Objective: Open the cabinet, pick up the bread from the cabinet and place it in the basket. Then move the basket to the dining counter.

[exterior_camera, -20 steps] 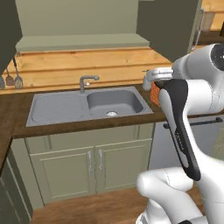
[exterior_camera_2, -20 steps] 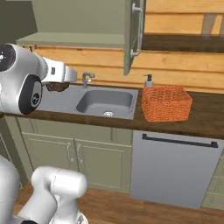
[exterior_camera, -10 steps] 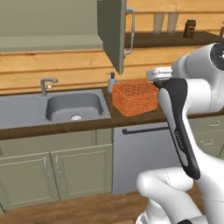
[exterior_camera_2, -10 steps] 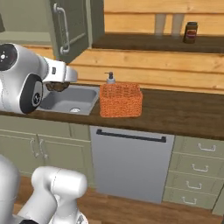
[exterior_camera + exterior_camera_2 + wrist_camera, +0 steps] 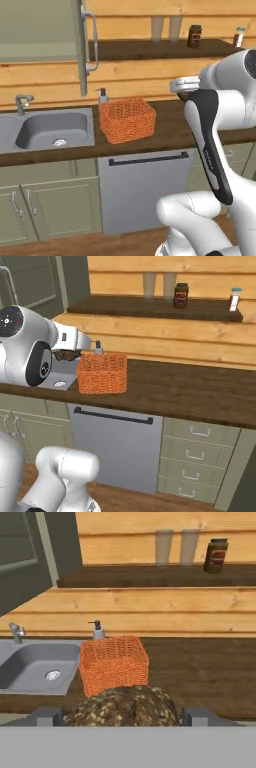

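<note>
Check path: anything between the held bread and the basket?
Nothing visible. The bread sits between the gripper's fingers, and the basket stands just beyond it with its open top uncovered. The soap dispenser stands behind the basket, off the path.

Light wood plank wall (image 5: 165, 338) behind worktop. Dark wood worktop (image 5: 190, 388) runs along it, grey sink (image 5: 47, 130) with tap (image 5: 21, 102) at left, soap dispenser (image 5: 103, 95) beside sink. Dark wood shelf (image 5: 150, 306) above, carrying brown jar (image 5: 181, 295), small white bottle (image 5: 233, 299), two pale tumblers (image 5: 157, 285). Grey dishwasher front (image 5: 142, 187) with dark bar handle below worktop. Sage-green cupboards (image 5: 45, 210) left of it, drawers (image 5: 197, 458) right. Wood floor (image 5: 130, 498). Even, flat light.
</note>
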